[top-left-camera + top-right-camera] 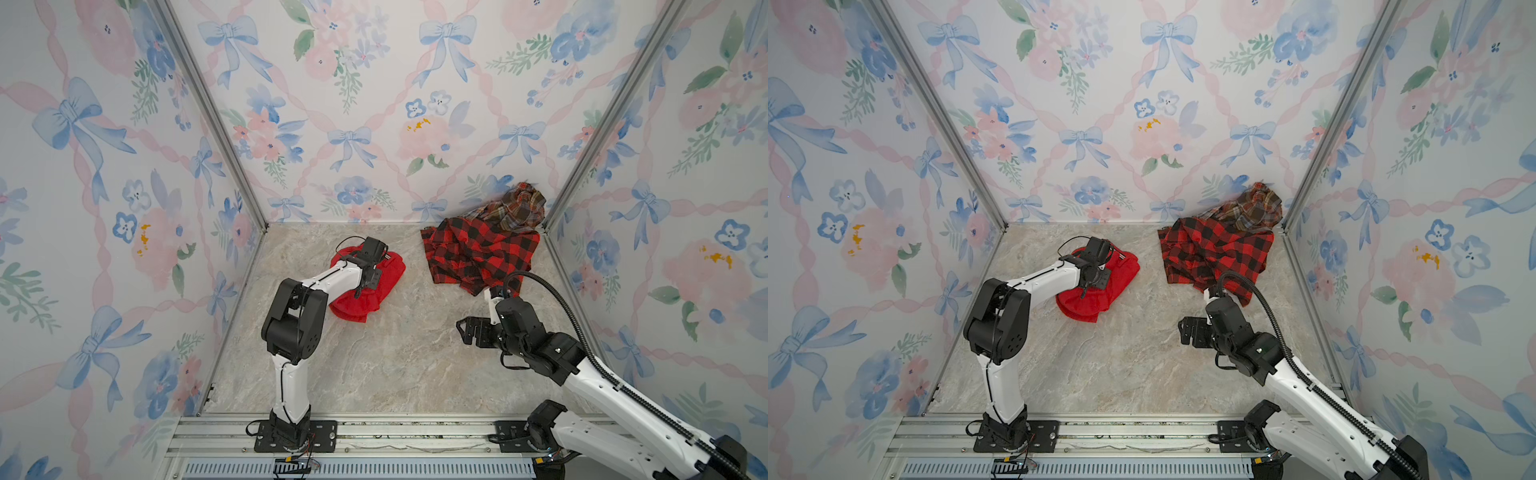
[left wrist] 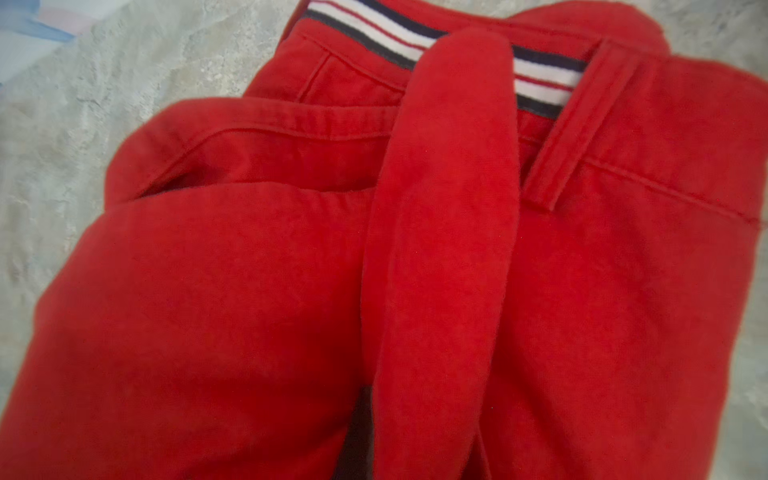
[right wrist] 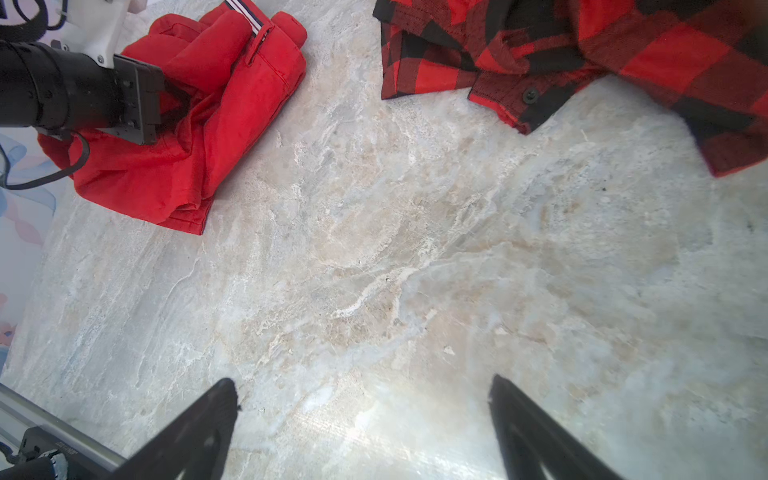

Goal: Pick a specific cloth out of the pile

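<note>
No text, label, brand or number is legible anywhere — nothing readable.

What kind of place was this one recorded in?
Probably a robot data-collection booth, not a home: floral wallpaper panels in aluminium framing wall in a marble-look tabletop, and the left arm and right arm are bolted to a metal rail at its front edge.

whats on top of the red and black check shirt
The brown plaid shirt is bunched over the far edge of the check shirt, in the corner. How far they overlap is covered.
</note>
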Motion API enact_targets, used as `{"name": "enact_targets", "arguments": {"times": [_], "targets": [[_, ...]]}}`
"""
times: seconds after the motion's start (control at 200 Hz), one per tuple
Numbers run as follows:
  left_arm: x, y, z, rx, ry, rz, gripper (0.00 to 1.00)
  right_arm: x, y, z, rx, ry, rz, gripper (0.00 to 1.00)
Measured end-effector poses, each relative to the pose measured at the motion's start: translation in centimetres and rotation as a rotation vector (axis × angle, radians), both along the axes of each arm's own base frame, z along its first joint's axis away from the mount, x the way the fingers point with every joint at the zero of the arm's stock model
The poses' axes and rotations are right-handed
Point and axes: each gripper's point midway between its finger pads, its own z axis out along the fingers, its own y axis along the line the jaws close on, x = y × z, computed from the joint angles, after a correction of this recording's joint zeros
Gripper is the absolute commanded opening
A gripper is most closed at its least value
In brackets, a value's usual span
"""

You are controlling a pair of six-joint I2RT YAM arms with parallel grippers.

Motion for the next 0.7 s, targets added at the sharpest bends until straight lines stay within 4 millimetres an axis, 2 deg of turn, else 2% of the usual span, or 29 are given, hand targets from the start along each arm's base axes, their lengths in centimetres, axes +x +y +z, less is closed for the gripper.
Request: {"name": "enact_targets", "arguments": {"times": [0.14, 0.23, 0.315, 0.5, 0.58, 0.7], "targets": [[0.5, 0.7, -0.3, -0.028, 0.007, 0.085, 0.00, 0.3, 0.1, -0.3, -0.012, 0.016, -0.004, 0.97], [1.8, 1.9, -0.2, -0.051, -0.005, 0.148, 0.00, 0.7, 0.4, -0.1, -0.015, 0.020, 0.000, 0.97], [3.8, 4.5, 0.0, -0.052, -0.026, 0.233, 0.00, 1.0, 0.6, 0.0, -0.018, 0.023, 0.004, 0.97], [8.2, 12.3, 0.3, -0.020, -0.079, 0.409, 0.00, 1.1, 0.8, 0.1, -0.017, 0.027, 0.007, 0.97], [9.5, 14.3, 0.5, -0.004, -0.095, 0.440, 0.05, 1.2, 0.8, 0.2, -0.015, 0.025, 0.004, 0.97], [10.2, 14.7, 0.6, 0.007, -0.093, 0.427, 0.29, 1.3, 0.7, 0.3, -0.013, 0.022, 0.000, 0.97]]}}
